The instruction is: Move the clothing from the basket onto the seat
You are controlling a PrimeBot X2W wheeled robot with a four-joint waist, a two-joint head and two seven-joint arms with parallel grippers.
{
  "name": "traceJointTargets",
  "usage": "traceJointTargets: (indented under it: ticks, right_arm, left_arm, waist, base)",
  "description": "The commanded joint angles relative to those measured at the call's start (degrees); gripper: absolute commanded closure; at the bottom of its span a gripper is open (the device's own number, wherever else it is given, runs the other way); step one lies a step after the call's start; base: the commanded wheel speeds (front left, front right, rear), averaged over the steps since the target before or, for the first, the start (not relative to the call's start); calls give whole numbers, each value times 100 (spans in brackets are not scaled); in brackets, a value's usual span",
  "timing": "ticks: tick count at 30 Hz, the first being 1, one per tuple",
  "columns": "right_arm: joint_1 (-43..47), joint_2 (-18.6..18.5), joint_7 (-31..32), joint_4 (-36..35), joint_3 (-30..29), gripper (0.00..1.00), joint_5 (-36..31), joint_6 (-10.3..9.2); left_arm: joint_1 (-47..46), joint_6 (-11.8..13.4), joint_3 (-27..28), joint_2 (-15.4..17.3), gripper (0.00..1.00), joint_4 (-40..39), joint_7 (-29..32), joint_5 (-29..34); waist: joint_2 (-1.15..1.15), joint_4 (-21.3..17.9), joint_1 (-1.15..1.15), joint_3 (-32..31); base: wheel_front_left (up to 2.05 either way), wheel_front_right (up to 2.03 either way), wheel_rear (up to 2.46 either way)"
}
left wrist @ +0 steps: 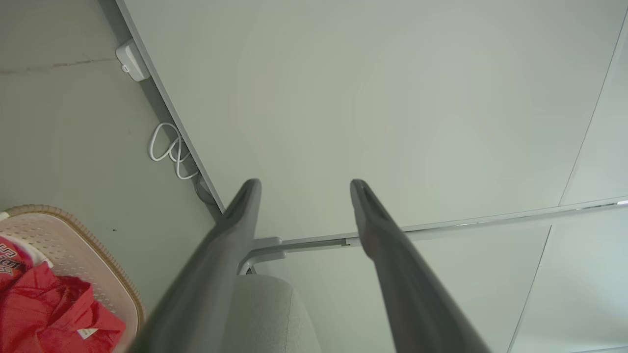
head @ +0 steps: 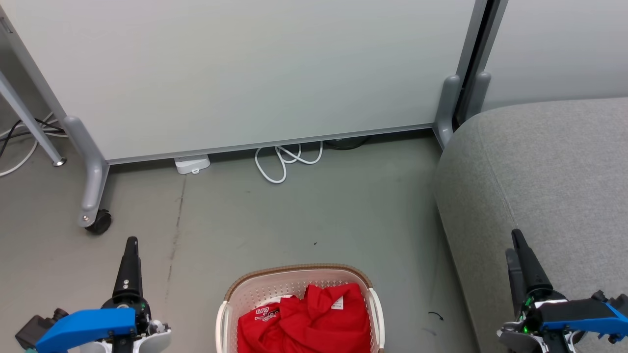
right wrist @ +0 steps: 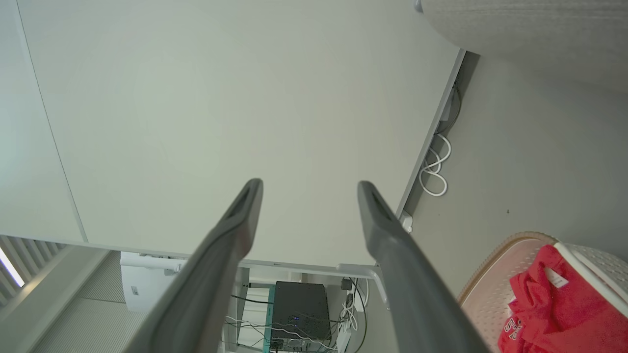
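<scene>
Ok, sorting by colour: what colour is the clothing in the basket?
Bright red clothing with white lettering; head view shows it best.

The head camera looks forward and down at the floor (head: 314, 211), with the basket (head: 289, 287) close at its bottom edge, the white partition panel (head: 245, 73) across the top and the sofa (head: 539, 171) at right. Each wrist camera looks past its own fingers, the left gripper (left wrist: 304, 184) and the right gripper (right wrist: 310, 185), at that panel, rolled so the floor lies to one side. All three views share the panel, the coiled white cable (head: 287, 159) and the basket's red clothing (head: 314, 318).
</scene>
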Motion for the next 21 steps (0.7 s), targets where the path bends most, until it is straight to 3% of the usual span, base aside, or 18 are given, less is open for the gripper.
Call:
traceJointTargets:
  ticks: [1,21]
  right_arm:
    - [-172,-25,-63,-148,41,0,-244,9]
    - [-232,-38,-513,-470,320,0,-2457,12]
  left_arm:
    - [-208,-5,-20,44,0,-169,-62,282]
    - [-215,193,-409,57,0,-531,-513,2706]
  waist:
    - [0,4,0,5]
    - [0,67,0,20]
  base:
    - [0,0,0]
    - [0,0,0]
